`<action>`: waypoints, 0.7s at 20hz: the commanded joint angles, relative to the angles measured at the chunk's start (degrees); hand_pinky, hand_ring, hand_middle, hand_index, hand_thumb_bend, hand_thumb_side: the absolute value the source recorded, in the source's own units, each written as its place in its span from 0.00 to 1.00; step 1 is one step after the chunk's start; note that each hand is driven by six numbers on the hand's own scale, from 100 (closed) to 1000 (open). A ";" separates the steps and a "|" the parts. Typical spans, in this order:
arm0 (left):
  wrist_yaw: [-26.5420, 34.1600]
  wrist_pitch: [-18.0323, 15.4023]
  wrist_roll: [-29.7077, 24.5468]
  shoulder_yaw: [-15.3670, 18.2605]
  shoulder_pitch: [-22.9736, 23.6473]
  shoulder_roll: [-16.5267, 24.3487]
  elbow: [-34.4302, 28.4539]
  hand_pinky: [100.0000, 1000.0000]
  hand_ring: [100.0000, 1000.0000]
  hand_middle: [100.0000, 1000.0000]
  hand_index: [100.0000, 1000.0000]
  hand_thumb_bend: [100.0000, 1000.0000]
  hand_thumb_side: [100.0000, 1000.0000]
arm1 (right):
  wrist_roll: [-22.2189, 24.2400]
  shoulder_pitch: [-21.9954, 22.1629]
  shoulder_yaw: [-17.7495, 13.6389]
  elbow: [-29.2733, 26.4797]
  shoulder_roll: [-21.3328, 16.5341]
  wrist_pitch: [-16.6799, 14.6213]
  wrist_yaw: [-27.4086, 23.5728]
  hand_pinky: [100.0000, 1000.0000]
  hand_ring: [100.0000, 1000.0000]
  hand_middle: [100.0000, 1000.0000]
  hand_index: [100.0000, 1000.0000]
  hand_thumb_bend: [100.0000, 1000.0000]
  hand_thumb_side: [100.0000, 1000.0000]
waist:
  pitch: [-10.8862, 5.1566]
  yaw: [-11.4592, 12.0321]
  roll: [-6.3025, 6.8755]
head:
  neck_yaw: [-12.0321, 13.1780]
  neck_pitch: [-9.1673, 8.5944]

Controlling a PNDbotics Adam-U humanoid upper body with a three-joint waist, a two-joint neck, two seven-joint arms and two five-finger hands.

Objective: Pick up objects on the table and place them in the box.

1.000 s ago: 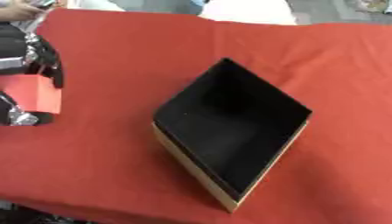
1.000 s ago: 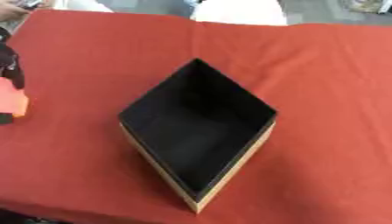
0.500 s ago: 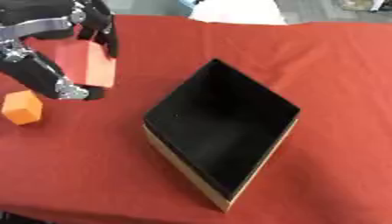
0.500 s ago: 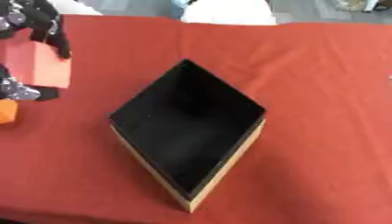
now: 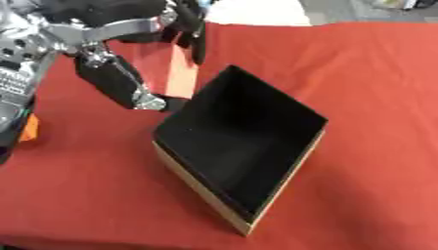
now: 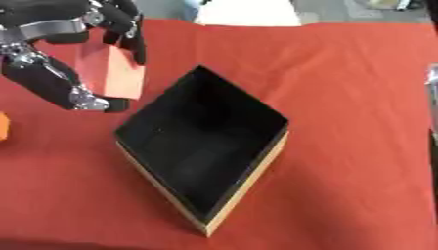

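Observation:
My left hand (image 6: 47,80) is shut on a flat salmon-red block (image 6: 107,73), thumb below and fingers over its top. It holds the block above the cloth, just beyond the upper left corner of the box (image 6: 248,180). The box is open, black inside with tan outer walls, and sits cornerwise in the middle; I see nothing in it. A small orange cube (image 5: 30,128) lies on the cloth at the left edge. A grey and dark sliver at the right edge in the right eye view may be my right hand (image 6: 433,97).
A red cloth (image 6: 359,73) covers the whole table. Something white (image 6: 248,12) sits past the far edge. To the right of the box there is open cloth.
My left hand has lifted the red block from the left side and carried it right, up to the box's corner. The orange cube stayed on the cloth. The view has shifted slightly.

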 commanded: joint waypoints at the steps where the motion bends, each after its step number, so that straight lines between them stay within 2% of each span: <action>1: -2.65 -0.76 -0.49 -1.00 -1.88 -4.04 0.95 0.02 0.30 0.36 0.55 0.27 0.00 | 0.17 -0.38 -0.10 -0.95 -0.87 -0.09 -0.32 0.80 0.67 0.61 0.79 0.00 0.64 | -0.75 0.15 0.02 | -0.84 0.29; 8: -9.31 -2.90 -1.55 -3.82 -3.13 -12.14 7.78 0.03 0.30 0.36 0.55 0.27 0.00 | 0.32 -0.51 0.14 -0.95 -0.98 -0.13 -0.73 0.80 0.67 0.61 0.79 0.00 0.64 | -0.14 -0.43 0.35 | -0.13 0.29; 14: -12.96 -4.41 -0.70 -5.08 -2.52 -14.76 12.80 0.03 0.30 0.37 0.56 0.25 0.00 | 0.33 -0.76 0.19 -0.95 -1.10 -0.11 -1.20 0.80 0.67 0.60 0.79 0.00 0.64 | 0.74 -1.20 0.49 | -0.02 0.29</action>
